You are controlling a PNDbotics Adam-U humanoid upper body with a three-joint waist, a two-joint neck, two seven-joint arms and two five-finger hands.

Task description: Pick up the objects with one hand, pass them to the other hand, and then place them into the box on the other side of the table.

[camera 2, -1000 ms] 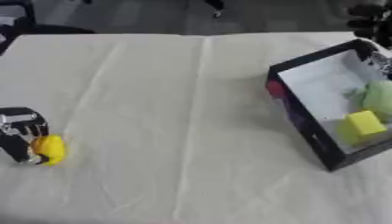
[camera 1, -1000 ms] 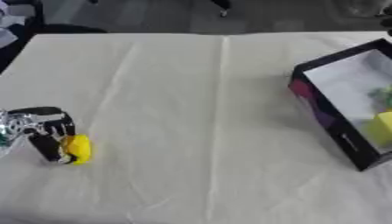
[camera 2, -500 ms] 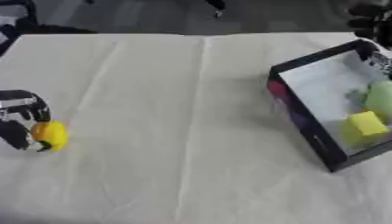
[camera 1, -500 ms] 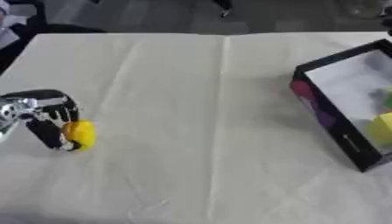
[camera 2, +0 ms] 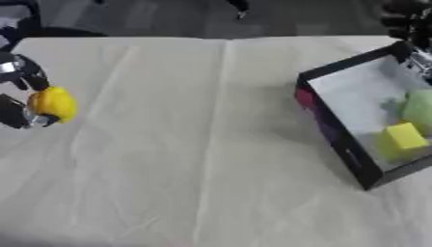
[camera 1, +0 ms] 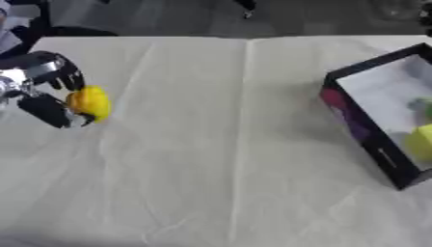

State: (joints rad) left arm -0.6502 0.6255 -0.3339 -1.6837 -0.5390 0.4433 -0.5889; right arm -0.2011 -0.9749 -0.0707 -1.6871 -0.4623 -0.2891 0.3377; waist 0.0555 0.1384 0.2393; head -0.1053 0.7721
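Observation:
A small yellow rounded object point(camera 1: 90, 102) is pinched in my left hand point(camera 1: 44, 90) at the table's left side, lifted a little above the cloth. The hand's fingers curl over its top and the thumb presses from below. At the right stands a black box point(camera 2: 337, 140) with a white inside, holding a yellow block point(camera 2: 406, 136) and a green object point(camera 2: 418, 108). Dark fingers of my right hand point(camera 2: 407, 18) show at the upper right corner, past the box; their pose is unclear.
A cream cloth point(camera 1: 219, 144) with creases covers the table. The dark floor lies beyond the far edge. The box's left wall carries a pink patch point(camera 1: 339, 109).
My left hand has risen and moved toward the far side with the yellow object held in it. The box and its contents have stayed put.

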